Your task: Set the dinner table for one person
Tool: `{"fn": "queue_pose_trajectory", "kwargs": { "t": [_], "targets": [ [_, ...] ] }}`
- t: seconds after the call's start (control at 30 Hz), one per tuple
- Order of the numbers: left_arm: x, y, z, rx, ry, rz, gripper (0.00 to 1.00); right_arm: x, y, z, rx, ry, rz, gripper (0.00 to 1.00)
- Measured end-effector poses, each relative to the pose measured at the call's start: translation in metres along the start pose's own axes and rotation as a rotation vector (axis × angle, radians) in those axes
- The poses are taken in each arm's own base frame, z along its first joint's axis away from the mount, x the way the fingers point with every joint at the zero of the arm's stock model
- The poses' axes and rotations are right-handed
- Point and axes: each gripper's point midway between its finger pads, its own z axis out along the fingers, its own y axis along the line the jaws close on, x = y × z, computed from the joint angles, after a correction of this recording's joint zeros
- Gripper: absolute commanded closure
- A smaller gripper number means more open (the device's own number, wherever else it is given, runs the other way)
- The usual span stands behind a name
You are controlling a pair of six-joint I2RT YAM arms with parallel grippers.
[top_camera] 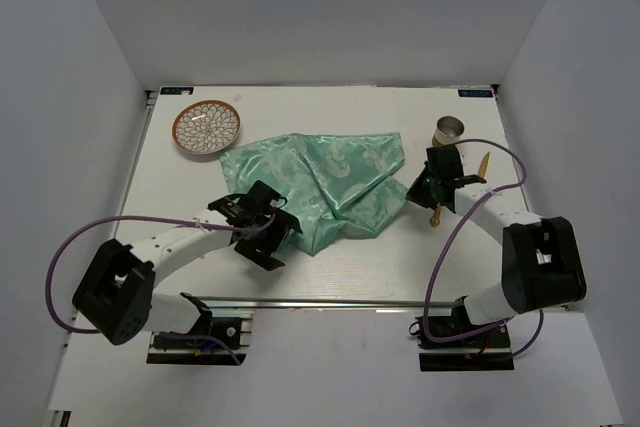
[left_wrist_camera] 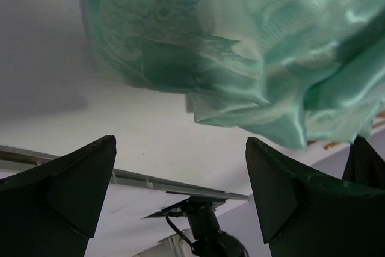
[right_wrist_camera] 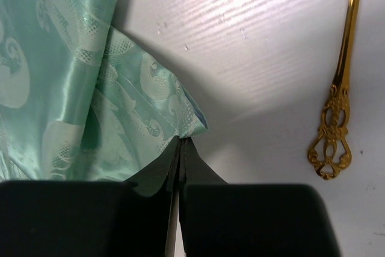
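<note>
Dinner table (top_camera: 340, 269), rigid and fixed, is spanning the workspace and carrying a mint-green cloth (top_camera: 330, 182) at centre, probably limp, light and slippery, best taken by corners: right gripper (right_wrist_camera: 180, 147) is pinching its right corner shut, left gripper (left_wrist_camera: 180, 142) is hovering wide open at its near-left edge.

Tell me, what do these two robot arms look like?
The left arm and right arm have white tubular links and chunky black joint housings. A purple cable loops along each. The left gripper and right gripper have black wedge-shaped fingers.
</note>
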Motion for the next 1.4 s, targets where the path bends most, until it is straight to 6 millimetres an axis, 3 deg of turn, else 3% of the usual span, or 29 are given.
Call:
{"fn": "queue_pose_trajectory", "kwargs": {
  "t": [0.13, 0.37, 0.7, 1.03, 1.23, 1.4],
  "targets": [
    [0.007, 0.005, 0.008, -0.042, -0.001, -0.044, 0.05, 0.009, -0.004, -0.003, -0.011, 0.012, 0.0, 1.0],
    [-0.009, -0.001, -0.006, -0.024, -0.122, -0.143, 0.1, 0.011, 0.0, -0.011, -0.063, -0.006, 0.0, 1.0],
    [-0.012, 0.026, 0.009, -0.053, -0.182, -0.233, 0.11, 0.019, -0.001, -0.021, -0.107, -0.009, -0.001, 1.0],
    [-0.009, 0.007, 0.014, -0.007, -0.241, -0.195, 0.18, 0.024, 0.002, -0.035, -0.156, -0.01, -0.008, 1.0],
    [-0.016, 0.007, 0.014, 0.006, -0.294, -0.182, 0.18, 0.022, 0.005, -0.041, -0.181, -0.026, -0.028, 1.0],
    [-0.024, 0.011, 0.018, 0.018, -0.327, -0.182, 0.2, 0.031, -0.001, -0.038, -0.172, -0.002, -0.032, 1.0]
  ]
}}
